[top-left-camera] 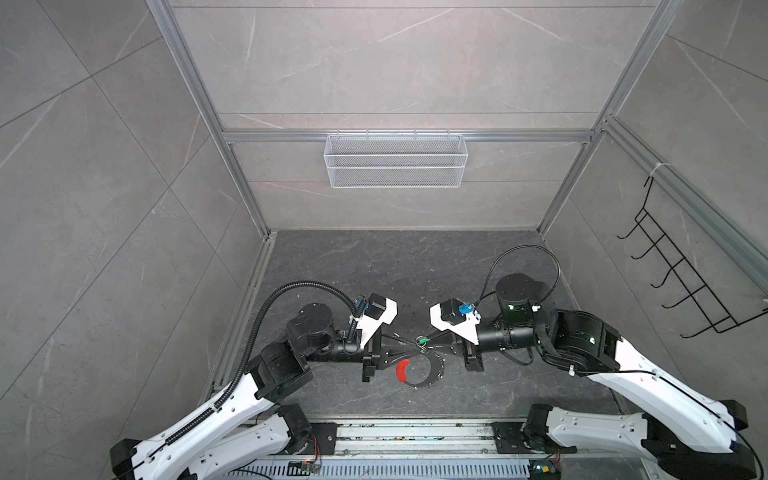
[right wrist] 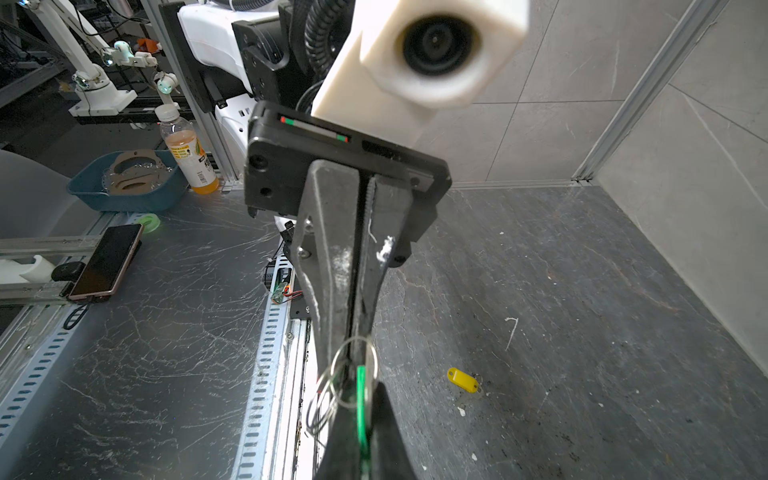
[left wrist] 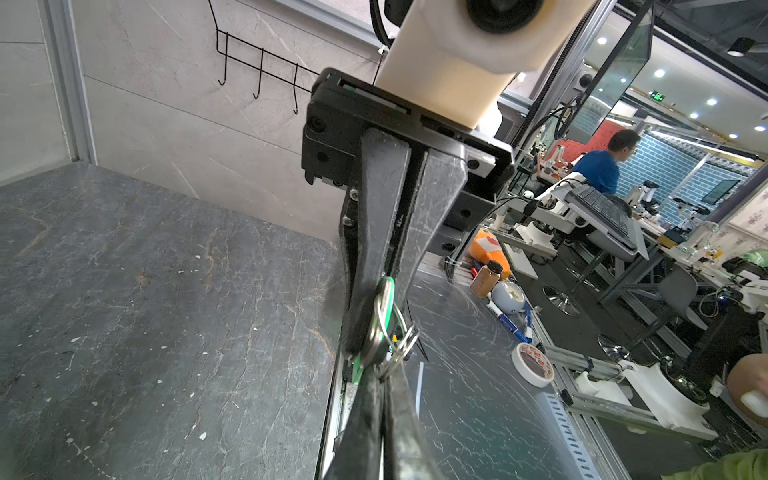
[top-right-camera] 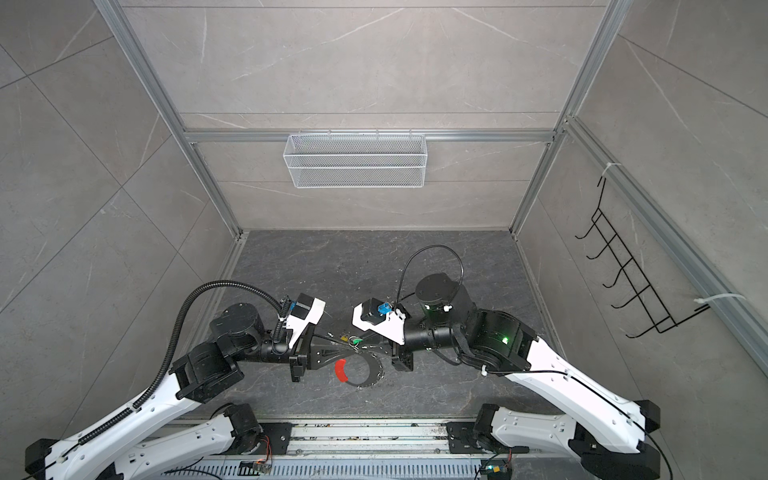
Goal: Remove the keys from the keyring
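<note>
1. Grippers: left gripper (top-left-camera: 414,344) clamped on split ring (right wrist: 358,338), right gripper (top-left-camera: 430,340) clamped on green key (top-left-camera: 423,341), tips meeting over bench (top-left-camera: 415,270) centre.
2. Red-sleeved keyring (top-left-camera: 402,370) below them, toward front edge.
3. Loose on bench: yellow key (right wrist: 462,379).

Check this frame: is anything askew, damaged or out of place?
Nothing broken or spilled. The yellow key lies loose on the tabletop, apart from the keyring. The right end effector pinches the green key, the left end effector its split rings.

R gripper (right wrist: 362,397) pinches green tag (right wrist: 360,374) — yellow key (right wrist: 462,379) on floor (right wrist: 582,291).
</note>
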